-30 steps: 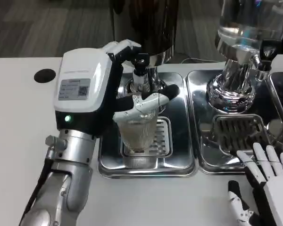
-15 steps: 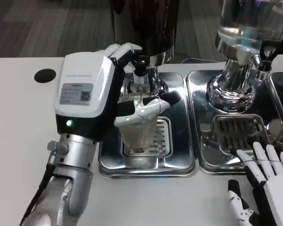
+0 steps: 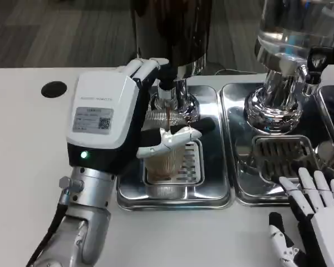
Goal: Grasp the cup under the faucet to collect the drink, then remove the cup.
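Fingers of the left robot hand [image 3: 108,119] wrap the cup [image 3: 166,149]; right robot hand [image 3: 317,214] lies spread, empty.

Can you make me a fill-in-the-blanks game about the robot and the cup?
1. The ribbed cup is held by the robot's ____ hand.
2. The cup sits under the ____ of the dark dispenser.
3. The right hand rests with its fingers ____.

Missing words: left; faucet; apart

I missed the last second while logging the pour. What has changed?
The left robot hand still grips the ribbed cup, under the faucet, with brown drink collecting inside. The right robot hand stayed resting at the table edge.
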### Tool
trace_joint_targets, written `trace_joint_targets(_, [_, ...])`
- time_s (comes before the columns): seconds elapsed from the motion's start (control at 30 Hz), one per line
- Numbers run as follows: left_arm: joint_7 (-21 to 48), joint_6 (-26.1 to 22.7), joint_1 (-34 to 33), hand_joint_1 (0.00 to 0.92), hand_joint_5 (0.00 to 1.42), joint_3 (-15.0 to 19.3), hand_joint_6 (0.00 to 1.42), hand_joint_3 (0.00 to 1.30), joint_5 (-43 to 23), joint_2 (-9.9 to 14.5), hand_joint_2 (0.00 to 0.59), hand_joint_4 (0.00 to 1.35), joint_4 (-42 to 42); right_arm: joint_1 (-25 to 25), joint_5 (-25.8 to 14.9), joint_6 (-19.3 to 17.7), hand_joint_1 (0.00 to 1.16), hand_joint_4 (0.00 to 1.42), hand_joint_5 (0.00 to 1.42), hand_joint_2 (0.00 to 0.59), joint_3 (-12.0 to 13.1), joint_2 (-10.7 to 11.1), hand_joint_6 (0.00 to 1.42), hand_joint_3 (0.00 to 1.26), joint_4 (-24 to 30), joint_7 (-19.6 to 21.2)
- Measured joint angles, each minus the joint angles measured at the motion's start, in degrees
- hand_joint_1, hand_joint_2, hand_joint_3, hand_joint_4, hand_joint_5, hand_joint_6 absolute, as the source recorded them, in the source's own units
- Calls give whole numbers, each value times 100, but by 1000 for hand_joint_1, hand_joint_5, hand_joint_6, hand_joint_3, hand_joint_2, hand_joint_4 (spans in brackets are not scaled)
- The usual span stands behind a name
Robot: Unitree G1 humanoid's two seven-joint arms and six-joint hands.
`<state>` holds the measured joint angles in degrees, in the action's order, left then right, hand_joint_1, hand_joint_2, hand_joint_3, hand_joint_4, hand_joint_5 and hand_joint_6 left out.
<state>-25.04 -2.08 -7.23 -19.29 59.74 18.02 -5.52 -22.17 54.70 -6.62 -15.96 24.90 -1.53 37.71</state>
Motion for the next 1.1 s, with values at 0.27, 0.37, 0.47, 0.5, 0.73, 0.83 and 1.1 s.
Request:
trace_joint_targets(0.27, [-51, -2, 40, 0, 687, -7, 871, 458, 160, 13, 70, 429, 0, 0, 3, 0, 8, 20, 0, 463, 0, 0, 2, 187, 2, 0])
trace_joint_targets(0.37, [-84, -2, 60, 0, 687, -14, 871, 458, 162, 12, 70, 429, 4, 0, 4, 0, 8, 20, 0, 463, -1, 0, 2, 187, 5, 0])
trace_joint_targets(0.47, [-125, -1, 70, 0, 687, -26, 871, 458, 161, 12, 70, 429, 21, -1, 3, 0, 8, 20, 0, 463, 0, 0, 2, 187, 7, 0])
trace_joint_targets(0.5, [-127, -1, 70, 0, 687, -27, 871, 458, 161, 12, 70, 429, 22, -1, 3, 0, 8, 20, 0, 463, 0, 0, 2, 187, 7, 0])
trace_joint_targets(0.73, [-126, 11, 69, 0, 687, -18, 871, 458, 108, 12, 70, 429, 23, 2, 3, 0, 8, 13, 0, 465, 0, 0, 2, 184, 10, 0])
trace_joint_targets(0.83, [-126, 13, 70, 0, 687, -18, 871, 458, 107, 12, 70, 429, 25, 10, 3, 0, 8, 12, 0, 465, 0, 0, 2, 181, 11, 0])
trace_joint_targets(1.1, [-127, 14, 70, 0, 686, -18, 871, 457, 114, 19, 69, 429, 31, 51, 4, 0, 8, 11, 0, 465, -12, -2, 2, 178, 10, 0])
